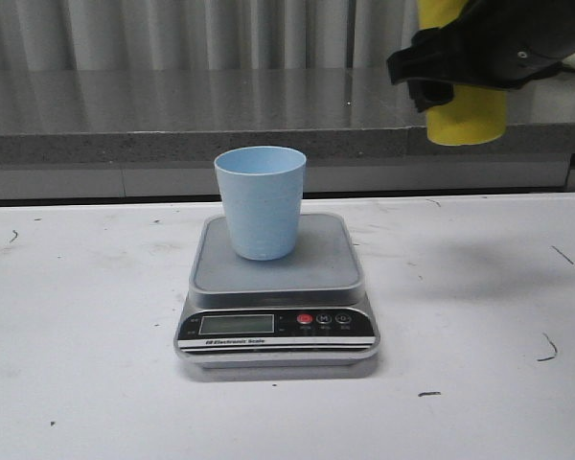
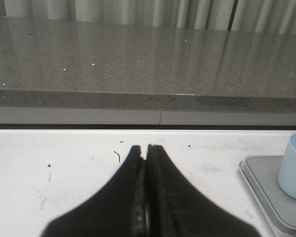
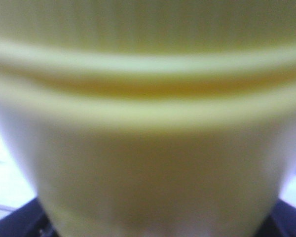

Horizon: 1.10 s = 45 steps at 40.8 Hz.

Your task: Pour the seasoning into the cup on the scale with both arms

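The light blue cup (image 1: 261, 202) stands upright on the grey platform of the scale (image 1: 276, 287), toward its back left. High at the top right, my right gripper (image 1: 460, 62) is shut on the yellow seasoning bottle (image 1: 465, 117), held well above the table and to the right of the cup; its nozzle is out of frame. The bottle's yellow body (image 3: 148, 123) fills the right wrist view, blurred. My left gripper (image 2: 147, 148) is shut with nothing in it, high over the white table, with the cup (image 2: 294, 168) and scale (image 2: 271, 192) off to one side.
A white table (image 1: 86, 335) with small dark scuffs lies around the scale. Behind it runs a grey speckled ledge (image 1: 172, 115) below a pale curtain. The scale's front panel has an LCD and a red button (image 1: 305, 320).
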Motion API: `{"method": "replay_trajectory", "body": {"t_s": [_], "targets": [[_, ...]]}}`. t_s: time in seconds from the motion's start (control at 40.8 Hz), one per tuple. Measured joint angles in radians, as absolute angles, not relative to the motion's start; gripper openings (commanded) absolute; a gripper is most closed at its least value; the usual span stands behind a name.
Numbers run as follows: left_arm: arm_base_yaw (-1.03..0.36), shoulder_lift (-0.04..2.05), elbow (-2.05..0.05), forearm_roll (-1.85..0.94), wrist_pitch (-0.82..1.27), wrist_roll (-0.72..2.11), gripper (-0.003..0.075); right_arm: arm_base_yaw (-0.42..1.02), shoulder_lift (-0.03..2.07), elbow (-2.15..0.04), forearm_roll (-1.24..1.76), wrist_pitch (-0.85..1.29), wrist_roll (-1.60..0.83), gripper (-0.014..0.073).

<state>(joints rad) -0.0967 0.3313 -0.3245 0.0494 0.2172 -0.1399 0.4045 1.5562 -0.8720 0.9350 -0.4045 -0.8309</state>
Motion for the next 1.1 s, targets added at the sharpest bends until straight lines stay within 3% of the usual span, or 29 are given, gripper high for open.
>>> {"method": "replay_trajectory", "body": {"t_s": [0.27, 0.466, 0.761, 1.104], "targets": [[-0.097, 0.331, -0.325, 0.049, 0.217, -0.140, -0.0020, 0.404, 1.435, -0.612, 0.501, -0.465, -0.381, 0.0270], [-0.097, 0.331, -0.325, 0.049, 0.217, -0.140, -0.0020, 0.404, 1.473, -0.497, 0.260, -0.679, -0.124, 0.0270], [-0.097, 0.331, -0.325, 0.049, 0.217, -0.140, -0.0020, 0.404, 1.727, -0.483, 0.273, -1.046, -0.081, 0.0270], [-0.097, 0.331, -0.325, 0.049, 0.217, -0.140, -0.0020, 0.404, 1.904, -0.485, 0.273, -1.098, -0.081, 0.0270]]}}
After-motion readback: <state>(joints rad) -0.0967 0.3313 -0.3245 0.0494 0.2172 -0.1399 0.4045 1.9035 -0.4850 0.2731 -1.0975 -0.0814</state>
